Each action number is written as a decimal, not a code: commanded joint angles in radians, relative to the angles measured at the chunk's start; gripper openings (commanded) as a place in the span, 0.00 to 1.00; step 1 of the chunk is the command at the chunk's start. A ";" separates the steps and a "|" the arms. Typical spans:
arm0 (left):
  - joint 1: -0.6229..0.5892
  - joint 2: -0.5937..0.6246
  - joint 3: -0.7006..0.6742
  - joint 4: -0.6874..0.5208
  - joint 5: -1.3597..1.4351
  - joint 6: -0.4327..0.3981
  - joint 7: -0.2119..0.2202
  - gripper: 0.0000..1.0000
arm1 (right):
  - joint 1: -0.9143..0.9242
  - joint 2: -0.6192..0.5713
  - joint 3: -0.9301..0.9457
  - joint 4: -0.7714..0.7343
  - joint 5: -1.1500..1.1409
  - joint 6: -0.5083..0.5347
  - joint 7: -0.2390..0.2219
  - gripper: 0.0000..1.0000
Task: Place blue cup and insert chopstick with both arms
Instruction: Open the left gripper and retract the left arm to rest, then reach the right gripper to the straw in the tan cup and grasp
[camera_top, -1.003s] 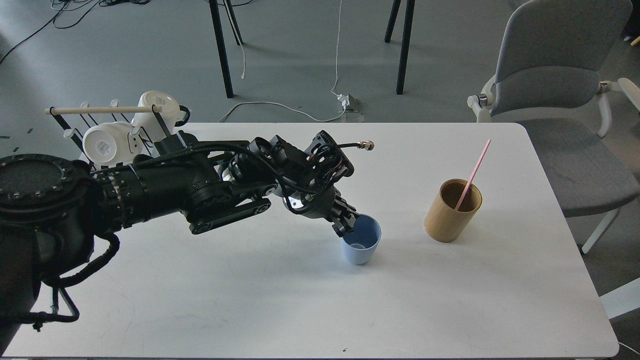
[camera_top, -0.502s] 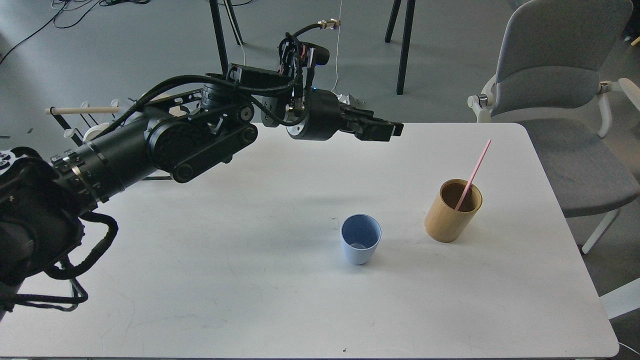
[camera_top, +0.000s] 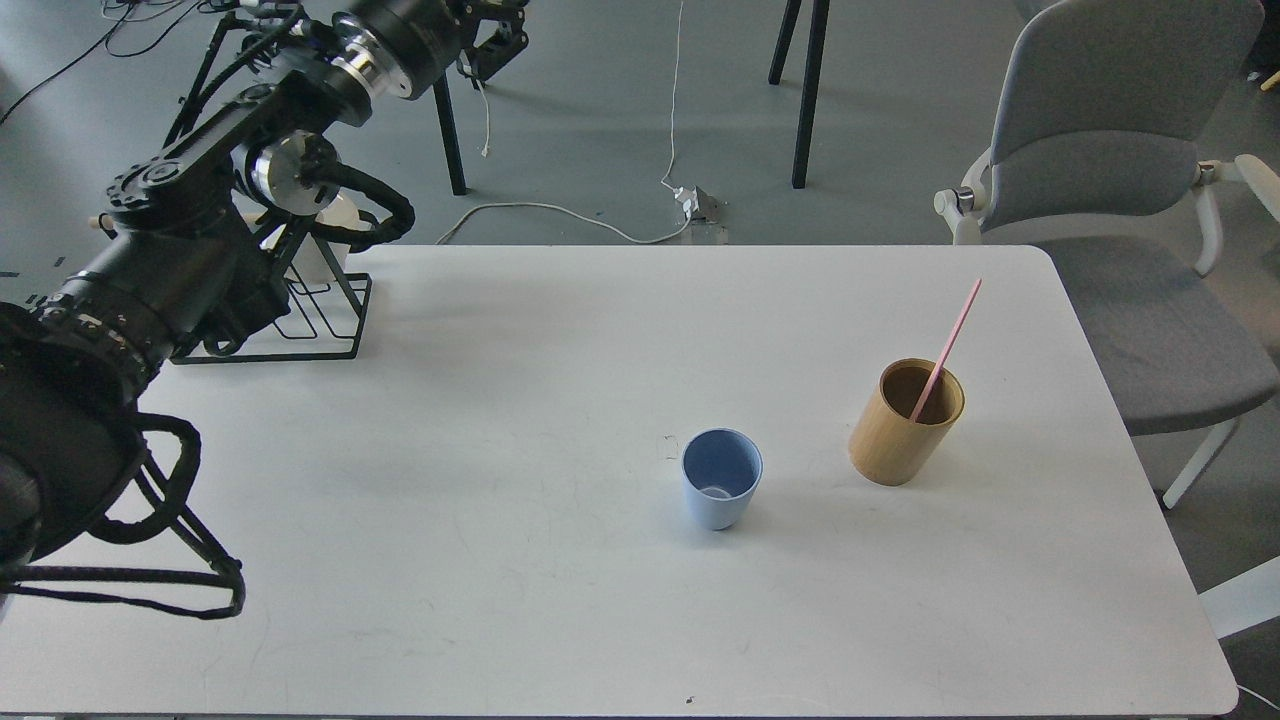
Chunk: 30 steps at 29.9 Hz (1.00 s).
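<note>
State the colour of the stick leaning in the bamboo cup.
Pink; the chopstick shows clearly in the head view.

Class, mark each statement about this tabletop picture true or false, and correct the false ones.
1. The blue cup stands upright on the table. True.
2. The chopstick is in the blue cup. False: it leans in the bamboo cup.
3. The left gripper holds the blue cup. False: it is raised far off, near the picture's top edge.
4. The bamboo cup stands to the right of the blue cup. True.
5. The right arm is visible. False: only the left arm shows.
</note>
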 joint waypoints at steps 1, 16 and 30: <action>0.032 0.017 -0.001 0.037 -0.178 -0.001 0.000 0.99 | 0.005 -0.014 -0.002 0.171 -0.242 0.000 -0.002 0.98; 0.203 0.113 -0.159 0.033 -0.327 -0.001 -0.002 0.99 | -0.041 -0.175 -0.298 0.760 -1.131 -0.377 -0.005 0.98; 0.208 0.116 -0.165 0.033 -0.327 -0.001 -0.002 0.99 | -0.082 -0.028 -0.456 0.598 -1.326 -0.412 -0.005 0.61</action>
